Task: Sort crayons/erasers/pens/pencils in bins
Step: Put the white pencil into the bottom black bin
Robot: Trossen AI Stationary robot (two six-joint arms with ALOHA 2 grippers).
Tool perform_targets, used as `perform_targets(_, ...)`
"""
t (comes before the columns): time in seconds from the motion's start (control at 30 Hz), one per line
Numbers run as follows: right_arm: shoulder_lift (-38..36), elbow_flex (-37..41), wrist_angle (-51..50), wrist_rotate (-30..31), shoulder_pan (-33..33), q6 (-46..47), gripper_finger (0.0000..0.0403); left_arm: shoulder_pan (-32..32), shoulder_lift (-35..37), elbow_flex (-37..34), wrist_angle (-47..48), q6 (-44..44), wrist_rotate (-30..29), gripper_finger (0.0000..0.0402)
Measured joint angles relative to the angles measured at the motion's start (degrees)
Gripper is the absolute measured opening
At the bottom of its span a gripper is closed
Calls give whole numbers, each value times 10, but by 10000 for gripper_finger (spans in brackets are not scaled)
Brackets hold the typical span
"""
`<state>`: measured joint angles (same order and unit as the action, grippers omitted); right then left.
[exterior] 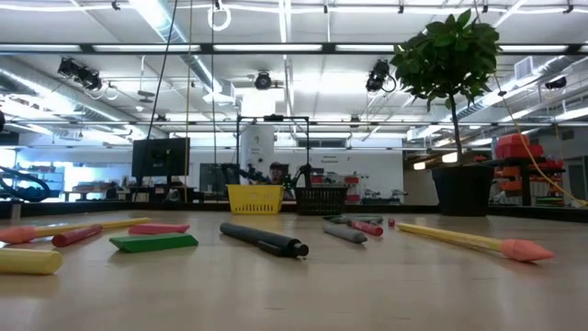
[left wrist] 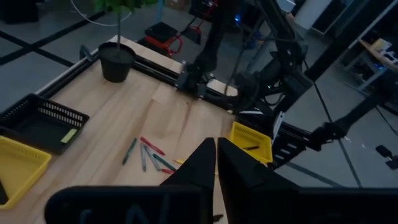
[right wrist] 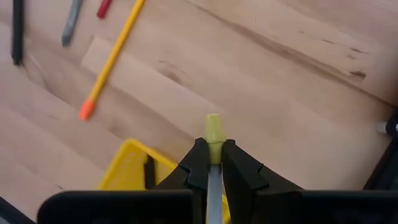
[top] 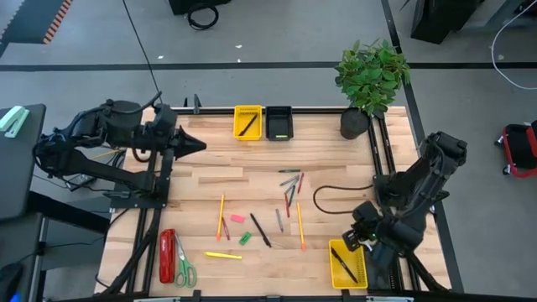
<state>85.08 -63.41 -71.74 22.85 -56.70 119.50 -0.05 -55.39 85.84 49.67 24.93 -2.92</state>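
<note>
The right end effector [right wrist: 212,163] is clamped on a thin pale pencil [right wrist: 213,134] whose yellowish eraser tip sticks out just past the two dark fingers. In the high view this end effector [top: 357,237] sits at the lower right of the frame, its arm folded back along the counter's right edge, just above a yellow bin [top: 347,263] that already holds a black pen [top: 343,261]. The wrist view shows the same bin's corner [right wrist: 127,167] directly under the fingers, with the held pencil over its rim.

The left end effector [left wrist: 216,163] has its fingers pressed together on nothing. In the high view it [top: 195,144] hangs at the upper left of the counter [top: 327,164], arm stretched rightward from its base, well apart from the scattered items.

At the top centre of the high view a second yellow bin [top: 247,122] with a dark stick inside stands touching a black bin [top: 278,122] holding a small yellow-green piece.

Mid-counter lie the loose things: orange pencils [top: 299,225], a yellow pencil [top: 222,255], a black pen [top: 259,229], a cluster of red, grey and green crayons [top: 290,179], and a pink and a green eraser [top: 237,218].

At lower left lie a red stapler [top: 167,255] and green-handled scissors [top: 184,265]. A potted plant [top: 367,80] stands at the upper right corner.
</note>
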Motion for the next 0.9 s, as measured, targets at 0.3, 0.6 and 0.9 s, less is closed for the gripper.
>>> perform_targets(0.3, 0, 65, 58, 36, -61, 10, 38, 0, -1, 0, 1, 34, -60, 10)
perform_targets(0.6, 0, 113, 96, 71, -96, 23, 38, 0, -13, 1, 34, 92, -71, 26)
perform_targets(0.9, 0, 146, 181, 87, -132, 42, 38, -1, -32, 1, 47, 139, -69, 17)
